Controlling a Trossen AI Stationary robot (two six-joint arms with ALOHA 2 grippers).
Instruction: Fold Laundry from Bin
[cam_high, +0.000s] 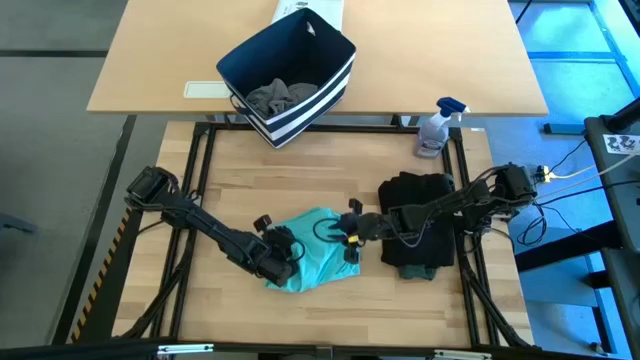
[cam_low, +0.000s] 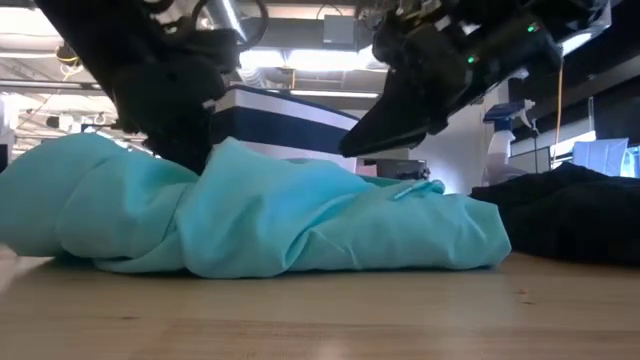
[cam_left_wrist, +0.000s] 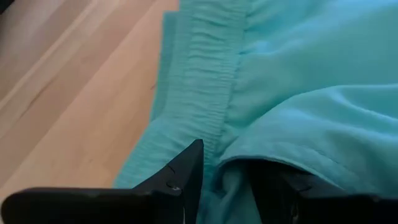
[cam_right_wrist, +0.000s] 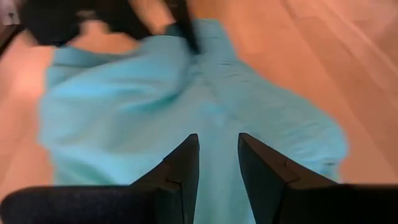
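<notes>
The teal piece (cam_high: 315, 252), bunched on the surface between both arms, is pinched at its near-left edge by the left hand (cam_high: 283, 262), while the right hand (cam_high: 352, 240), fingers slightly apart, is poised above its right edge.

Clear spray bottle (cam_high: 436, 127) with blue trigger at the work table's back right corner, and white printed box (cam_high: 312, 11) on the far table (cam_high: 150, 60).
</notes>
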